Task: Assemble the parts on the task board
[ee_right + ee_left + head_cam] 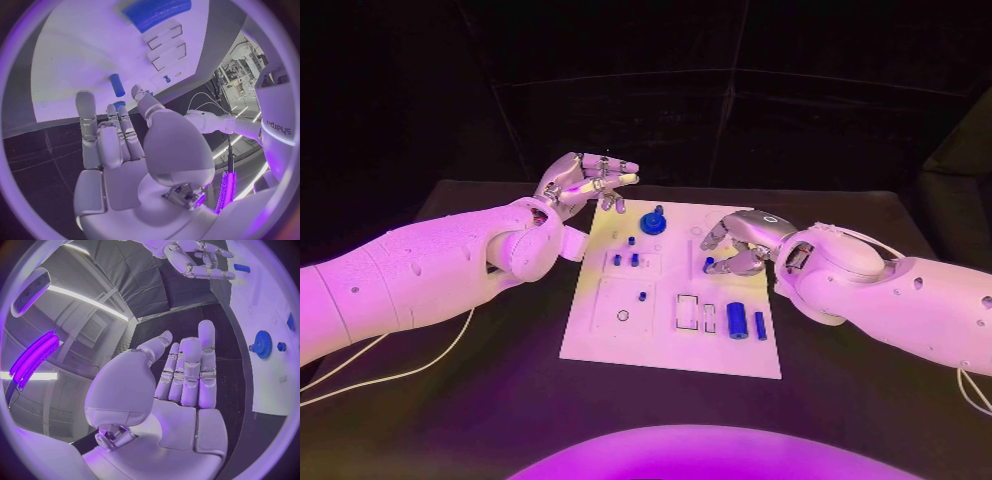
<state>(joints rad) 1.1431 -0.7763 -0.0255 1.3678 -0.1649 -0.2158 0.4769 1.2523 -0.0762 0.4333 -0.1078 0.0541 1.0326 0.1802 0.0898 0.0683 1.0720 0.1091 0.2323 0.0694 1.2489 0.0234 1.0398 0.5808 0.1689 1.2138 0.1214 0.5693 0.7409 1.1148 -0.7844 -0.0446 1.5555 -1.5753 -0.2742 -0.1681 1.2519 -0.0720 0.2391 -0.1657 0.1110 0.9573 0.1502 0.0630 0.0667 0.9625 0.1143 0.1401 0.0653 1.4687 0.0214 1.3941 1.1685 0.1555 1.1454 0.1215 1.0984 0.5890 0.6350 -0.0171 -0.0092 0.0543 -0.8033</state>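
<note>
Several small blue parts sit on the white task board [668, 345] at mid-tabletop [473, 400]. At left, the left hand [586, 180] hovers past the board's far left corner, fingers extended, holding nothing. Next comes a gear [653, 221] on a peg; it looks rigid and light, best pinched by its toothed rim. Nearer lie a thick cylinder [737, 319] and a thin pin [760, 324], smooth and likely to roll. At right, the right hand [744, 243] curls over a small blue piece [708, 263]; it is not gripping it.
</note>
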